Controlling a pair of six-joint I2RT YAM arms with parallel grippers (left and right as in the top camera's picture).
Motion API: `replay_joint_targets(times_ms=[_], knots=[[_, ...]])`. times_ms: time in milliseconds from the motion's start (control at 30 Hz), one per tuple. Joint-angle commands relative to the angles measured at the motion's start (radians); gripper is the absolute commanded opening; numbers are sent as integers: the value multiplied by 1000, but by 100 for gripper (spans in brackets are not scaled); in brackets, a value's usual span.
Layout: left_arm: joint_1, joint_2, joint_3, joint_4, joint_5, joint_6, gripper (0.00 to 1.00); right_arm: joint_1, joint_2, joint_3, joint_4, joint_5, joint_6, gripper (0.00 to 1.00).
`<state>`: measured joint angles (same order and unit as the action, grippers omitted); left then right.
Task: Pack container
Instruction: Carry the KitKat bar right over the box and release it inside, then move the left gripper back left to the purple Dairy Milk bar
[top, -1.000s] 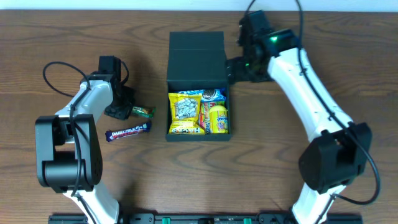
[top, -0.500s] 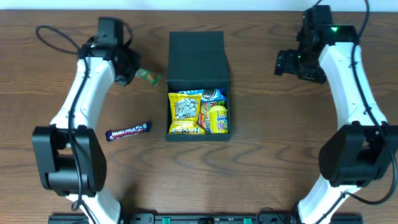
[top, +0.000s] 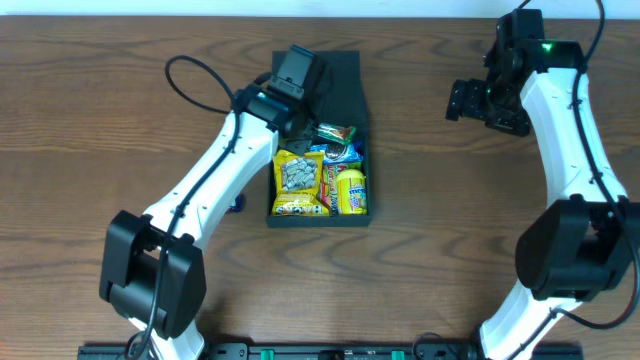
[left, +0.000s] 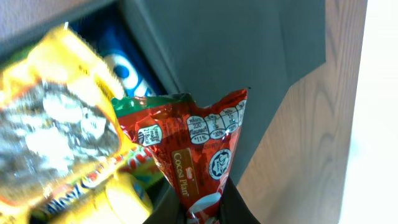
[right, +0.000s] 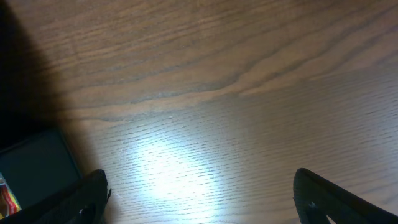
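The left wrist view showed the left gripper (left: 202, 214) clamped on a crinkly red packet (left: 199, 143) over the matte container (top: 345, 82); the right gripper (right: 199, 196) gaped apart.

White arms (top: 215, 172), black joints (top: 150, 280), looping black cables (top: 169, 70), green light (top: 546, 47).

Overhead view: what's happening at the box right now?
The left gripper is shut on a red and green snack packet, holding it over the back of the open container, which has yellow packets and other snacks inside. The right gripper is open and empty, off to the side above the table.
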<state>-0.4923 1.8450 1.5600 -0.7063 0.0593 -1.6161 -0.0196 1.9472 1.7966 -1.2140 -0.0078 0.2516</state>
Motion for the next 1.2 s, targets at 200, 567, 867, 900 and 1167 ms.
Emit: replay_joint_targets(times_ms=[200,567,867,900,1167], knots=[[-11,10,0,-4,7,-407,7,-7,-14,14,-2,-4,5,94],[7,-10,1,3,-191,136,95,-6,-14,14,-8,-5,5,95],[138,-214,0,-195,-328,469,95,-6,-14,14,-13,-14,5,96],[155,-235,0,-248,-362,521,95,-6,-14,14,-13,-19,5,96],[196,-261,-15,-482,-288,1384,95,-5,-14,14,-8,-23,5,98]])
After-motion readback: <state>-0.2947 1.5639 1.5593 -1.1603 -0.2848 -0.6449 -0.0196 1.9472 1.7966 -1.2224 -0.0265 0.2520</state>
